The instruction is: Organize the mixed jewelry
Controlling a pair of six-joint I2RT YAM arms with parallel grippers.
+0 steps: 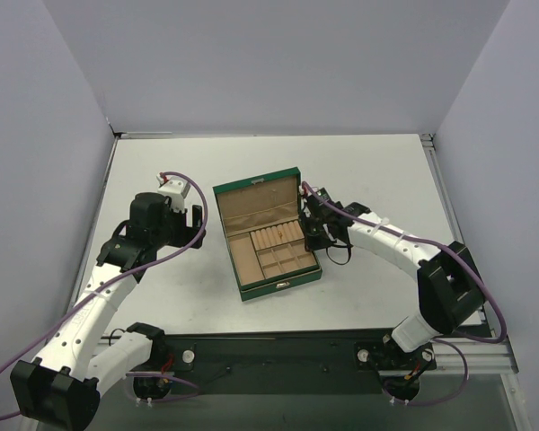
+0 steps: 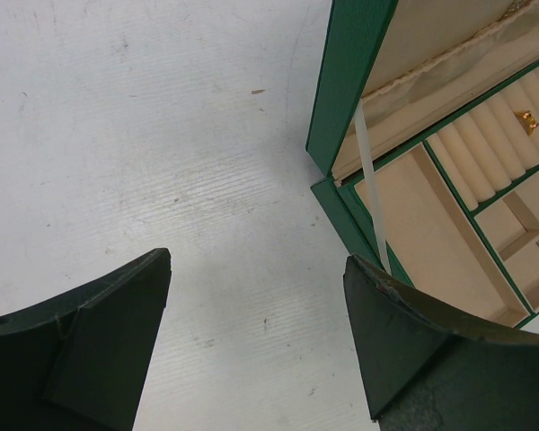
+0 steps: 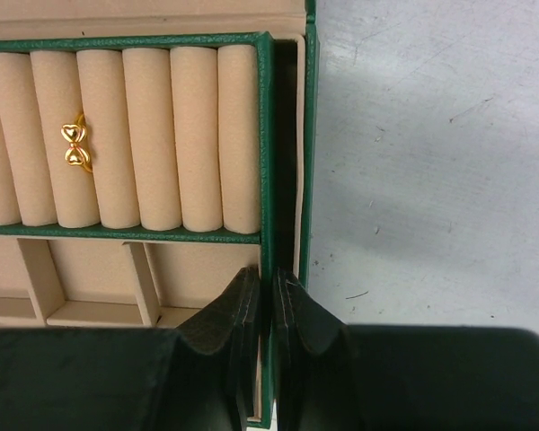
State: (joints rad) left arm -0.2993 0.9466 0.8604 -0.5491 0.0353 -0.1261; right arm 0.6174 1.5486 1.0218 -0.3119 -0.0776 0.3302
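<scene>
A green jewelry box [image 1: 278, 288] lies open mid-table, its lid [image 1: 257, 202] tipped back. A gold ring [image 3: 75, 146] with two small hearts sits between the tan rolls of the box's inner green tray [image 3: 126, 233]; the same ring [image 2: 525, 118] shows in the left wrist view and as a speck [image 1: 279, 228] from above. My right gripper [image 3: 268, 280] is shut on the tray's thin right wall [image 3: 265, 135], one finger on each side. My left gripper [image 2: 259, 259] hangs open over bare table left of the box, nothing between its fingers.
A white ribbon strap [image 2: 370, 180] links the lid to the box base. Beside the rolls are several square tan compartments [image 1: 290, 261] and one long compartment [image 1: 243, 259]. White walls close in the table on three sides.
</scene>
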